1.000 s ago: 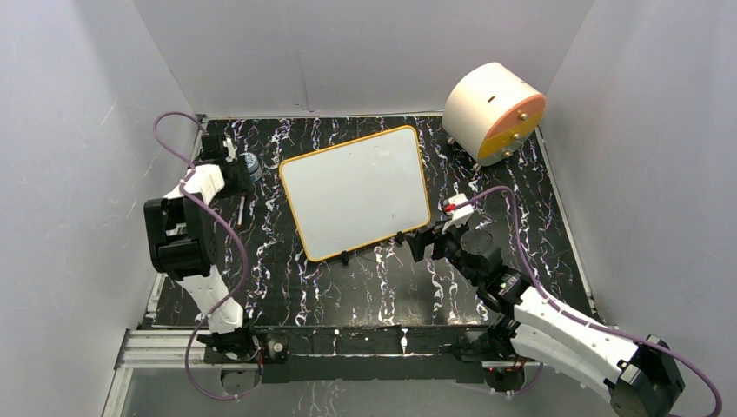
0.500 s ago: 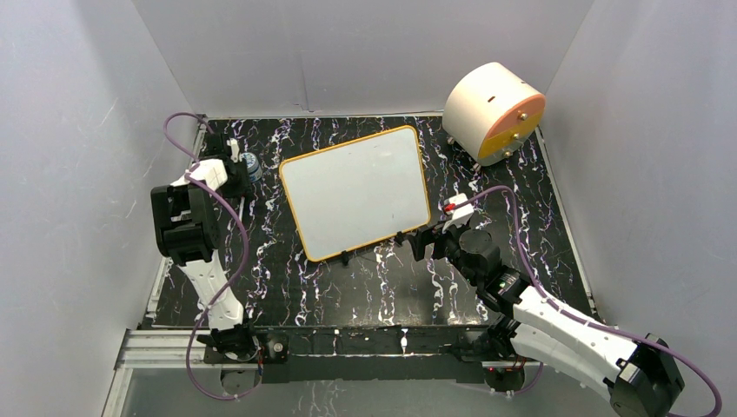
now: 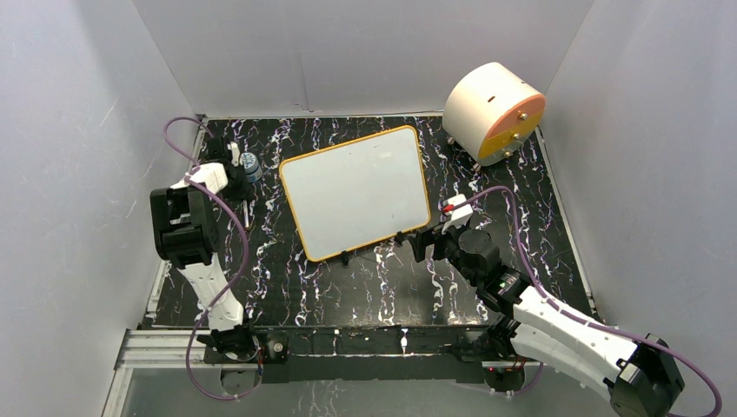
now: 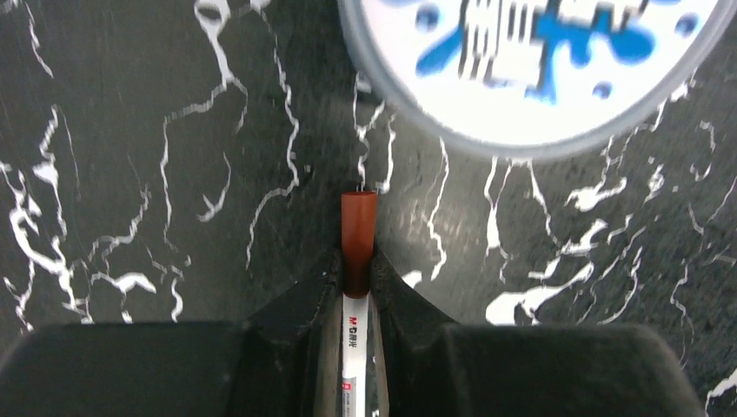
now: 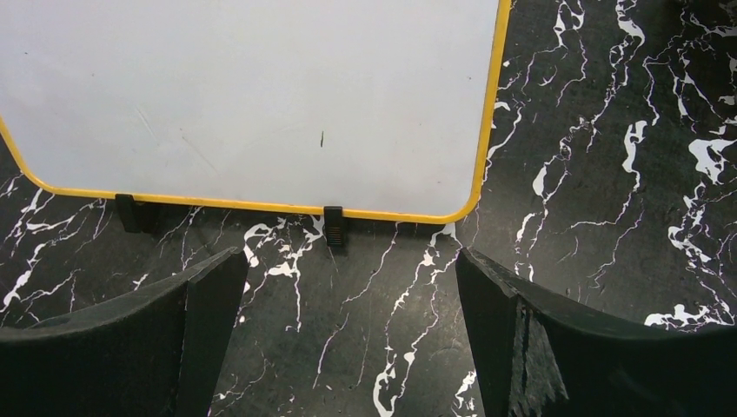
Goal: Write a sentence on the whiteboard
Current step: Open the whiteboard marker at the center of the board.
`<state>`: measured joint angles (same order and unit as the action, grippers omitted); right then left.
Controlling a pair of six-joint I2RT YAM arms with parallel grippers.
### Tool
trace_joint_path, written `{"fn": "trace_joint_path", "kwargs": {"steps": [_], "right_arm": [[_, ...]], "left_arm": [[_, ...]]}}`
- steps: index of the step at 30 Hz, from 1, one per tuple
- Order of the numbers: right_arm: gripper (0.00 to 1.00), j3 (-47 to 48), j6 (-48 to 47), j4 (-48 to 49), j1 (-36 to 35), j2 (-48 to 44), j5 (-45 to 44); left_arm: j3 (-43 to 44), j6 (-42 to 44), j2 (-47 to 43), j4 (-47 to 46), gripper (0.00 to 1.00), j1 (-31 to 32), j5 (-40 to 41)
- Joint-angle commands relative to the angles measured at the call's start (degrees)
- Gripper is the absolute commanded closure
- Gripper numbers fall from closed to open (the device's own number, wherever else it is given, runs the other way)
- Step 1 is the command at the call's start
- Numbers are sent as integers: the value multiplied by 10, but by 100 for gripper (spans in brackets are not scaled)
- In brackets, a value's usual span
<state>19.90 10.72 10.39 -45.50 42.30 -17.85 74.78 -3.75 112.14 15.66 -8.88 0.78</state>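
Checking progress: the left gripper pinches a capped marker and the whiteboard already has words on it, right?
No: the whiteboard is bare of words, as the right wrist view shows. The left gripper does pinch a capped marker.

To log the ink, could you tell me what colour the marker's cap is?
The marker cap is reddish-brown; the left wrist view shows it best.

Soft, diffuse light is spread over the scene, so the pale grey enclosure walls [image 3: 78,104] are rendered bright and only faint shadows are seen on the black, white-veined tabletop [image 3: 382,278]. In the left wrist view the round white object with blue print [image 4: 530,69] is blurred at the top edge, while the white marker with the red-brown cap [image 4: 358,243] is rendered sharp. The flat white, yellow-framed board [image 3: 356,191] is shown evenly lit.
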Motion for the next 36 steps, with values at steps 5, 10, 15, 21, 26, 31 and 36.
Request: {"fn": "trace_joint_path", "kwargs": {"steps": [5, 10, 15, 21, 26, 31, 36], "right_arm": [[1, 12, -10, 23, -2, -8, 18], [1, 23, -14, 23, -2, -3, 26], [1, 38, -13, 18, -3, 1, 54], [1, 66, 2, 11, -2, -4, 86], [1, 80, 17, 16, -2, -7, 100], [1, 92, 12, 17, -2, -14, 115], [1, 88, 31, 60, -2, -23, 160]], "left_arm": [[-58, -49, -125, 28, 100, -2, -8], [-93, -98, -215, 21, 100, -2, -55], [-117, -155, -308, 16, 100, -2, -127], [-160, -245, -433, -11, 100, -1, -204], [-190, -316, -523, -38, 100, 0, -255], [-226, -382, -593, -56, 100, 11, -296], [-276, -453, -650, -113, 100, 53, -326]]}}
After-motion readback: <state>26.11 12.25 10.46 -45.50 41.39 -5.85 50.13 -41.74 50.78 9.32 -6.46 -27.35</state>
